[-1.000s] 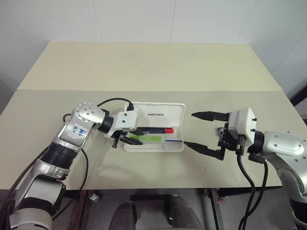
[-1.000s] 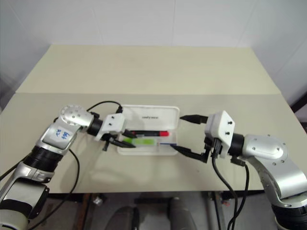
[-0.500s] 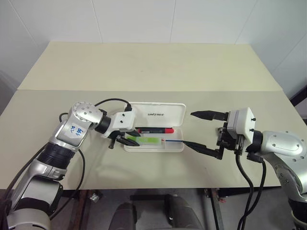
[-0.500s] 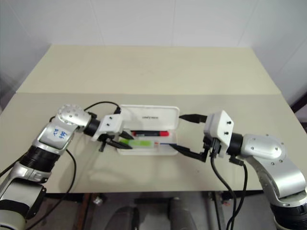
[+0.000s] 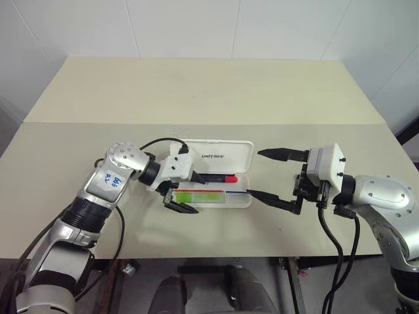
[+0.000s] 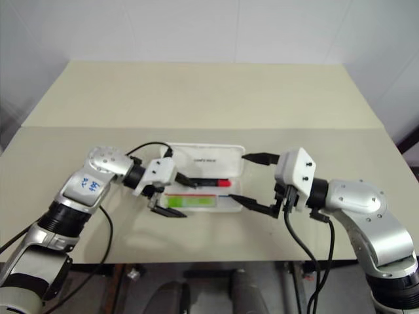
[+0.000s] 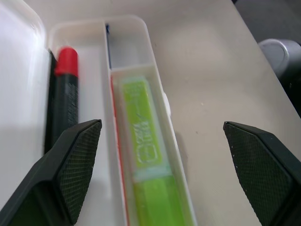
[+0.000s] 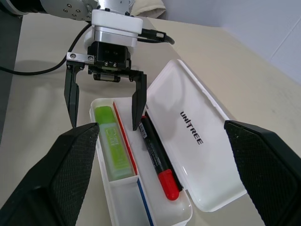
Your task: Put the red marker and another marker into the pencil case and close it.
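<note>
Right wrist view: both markers are seen lying inside the pencil case [image 8: 197, 136]; with both grippers released, the lid should be pushed over squarely.

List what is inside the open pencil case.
The pencil case holds the flat lime-green and clear item in its front compartment and the red marker beside it. A gripper finger covers the red marker's black end.

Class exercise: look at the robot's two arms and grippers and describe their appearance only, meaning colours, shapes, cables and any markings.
Both arms have rounded silver-grey shells with black joint sections. Each ends in a white boxy wrist block carrying the left gripper or the right gripper, each with two black, tapering, pointed fingers. Black cables loop along both arms. The left arm bears a white sticker with blue handwriting.
</note>
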{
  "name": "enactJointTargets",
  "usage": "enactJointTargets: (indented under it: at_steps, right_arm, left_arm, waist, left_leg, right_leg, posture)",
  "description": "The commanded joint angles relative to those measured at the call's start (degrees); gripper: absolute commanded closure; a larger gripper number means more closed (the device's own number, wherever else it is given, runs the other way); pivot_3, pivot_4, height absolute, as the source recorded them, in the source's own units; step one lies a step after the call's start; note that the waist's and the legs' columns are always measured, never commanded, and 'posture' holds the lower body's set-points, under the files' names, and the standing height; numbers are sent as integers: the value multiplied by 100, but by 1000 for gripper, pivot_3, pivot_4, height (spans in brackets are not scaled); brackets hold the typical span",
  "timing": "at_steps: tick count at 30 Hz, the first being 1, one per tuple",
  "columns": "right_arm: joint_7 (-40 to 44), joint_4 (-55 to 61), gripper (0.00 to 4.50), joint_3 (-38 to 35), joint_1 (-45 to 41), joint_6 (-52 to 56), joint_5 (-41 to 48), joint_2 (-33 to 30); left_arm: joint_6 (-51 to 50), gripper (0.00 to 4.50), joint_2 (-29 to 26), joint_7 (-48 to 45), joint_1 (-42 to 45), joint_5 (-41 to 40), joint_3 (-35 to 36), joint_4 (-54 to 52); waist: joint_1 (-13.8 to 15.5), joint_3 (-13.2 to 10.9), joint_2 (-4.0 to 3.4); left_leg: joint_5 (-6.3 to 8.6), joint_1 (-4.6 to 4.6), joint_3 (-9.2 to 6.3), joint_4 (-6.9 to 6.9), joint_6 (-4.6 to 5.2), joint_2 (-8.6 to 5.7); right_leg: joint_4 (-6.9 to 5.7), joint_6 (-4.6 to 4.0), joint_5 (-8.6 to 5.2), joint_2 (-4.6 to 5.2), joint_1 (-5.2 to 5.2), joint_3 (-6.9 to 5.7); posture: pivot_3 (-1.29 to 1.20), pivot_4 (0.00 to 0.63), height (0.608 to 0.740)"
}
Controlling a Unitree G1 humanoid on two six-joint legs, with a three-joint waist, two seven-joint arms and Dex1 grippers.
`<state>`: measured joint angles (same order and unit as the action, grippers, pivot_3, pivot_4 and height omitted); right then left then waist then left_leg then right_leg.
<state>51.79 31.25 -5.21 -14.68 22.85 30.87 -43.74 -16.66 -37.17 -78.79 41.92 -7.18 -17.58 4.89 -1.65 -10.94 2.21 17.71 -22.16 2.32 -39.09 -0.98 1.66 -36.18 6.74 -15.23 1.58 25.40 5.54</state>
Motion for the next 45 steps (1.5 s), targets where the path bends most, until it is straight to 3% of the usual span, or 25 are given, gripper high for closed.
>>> enactJointTargets:
  at_steps: [1, 3, 6, 10, 16, 27, 30, 40, 45]
  right_arm:
    - [-135, 59, 0, -106, -80, 197, 29, -93]
    - [-398, 24, 0, -91, -152, 755, -85, -304]
    - [-1201, -157, 0, 16, -379, 2642, -334, -868]
    - [-1960, -289, 0, -34, -535, 4036, -458, -887]
    - [-2318, -638, 0, 2, -601, 4593, -558, -583]
    - [-2721, -2088, 0, 205, -929, 4236, -1078, 136]
    - [-2683, -2416, 601, 307, -966, 4143, -1219, 64]
    - [-2341, -2629, 4010, 417, -1090, 3876, -1247, -90]
    - [-2068, -2644, 4149, 620, -1211, 3584, -1377, -276]
  left_arm:
    - [152, 41, -4, 7, 146, -217, 285, -91]
    - [240, 41, -24, -93, 150, -456, 517, -87]
    - [299, 41, -104, -186, 158, -968, 1063, -54]
    - [-225, 41, -349, -285, 160, -1433, 1413, -259]
    - [-476, 41, -475, -52, 218, -1739, 1730, -548]
    - [-687, 41, -648, 217, 147, -2104, 2042, -1034]
    - [-702, 0, -677, 278, 116, -2137, 2054, -1112]
    - [-602, 0, -734, 349, -1, -2167, 2067, -1146]
    - [-494, 0, -743, 317, 12, -2130, 2054, -1056]
  waist:
    - [-2, 0, 0]
    - [-3, 0, 0]
    - [-6, 0, 0]
    - [-7, 2, 1]
    - [-6, 2, 1]
    - [-23, 2, 1]
    - [-46, 5, 7]
    - [-22, 7, 10]
    - [-26, 7, 10]
  left_leg:
    - [0, 0, 1, 0, 0, 0]
    - [0, 0, 0, 0, 0, 0]
    - [0, -1, -2, -1, 0, 1]
    - [0, 1, -9, 0, 0, 8]
    - [0, -6, -3, 4, 0, 7]
    - [1, -8, 8, 4, 1, 6]
    - [1, -1, 16, 3, 1, 6]
    - [-12, 1, 32, 1, 22, 3]
    - [-12, -2, 33, 2, 22, 4]
  right_leg:
    - [0, 0, 0, 0, 0, 0]
    - [0, 0, 0, 0, 0, 1]
    - [0, -1, 0, 5, 2, 3]
    - [1, -11, 2, 6, 5, 2]
    - [12, -8, 3, 0, 6, -1]
    - [21, 2, 10, -1, 5, 5]
    - [21, 2, 13, -1, -1, 7]
    - [47, 10, 51, -1, -10, 21]
    - [54, 10, 51, -2, -9, 21]
  posture:
    - [0, 150, 740]
    - [0, 150, 740]
    - [0, 150, 740]
    - [0, 150, 740]
    - [0, 150, 740]
    - [0, 150, 740]
    - [0, 150, 740]
    - [0, 150, 740]
    - [0, 150, 740]
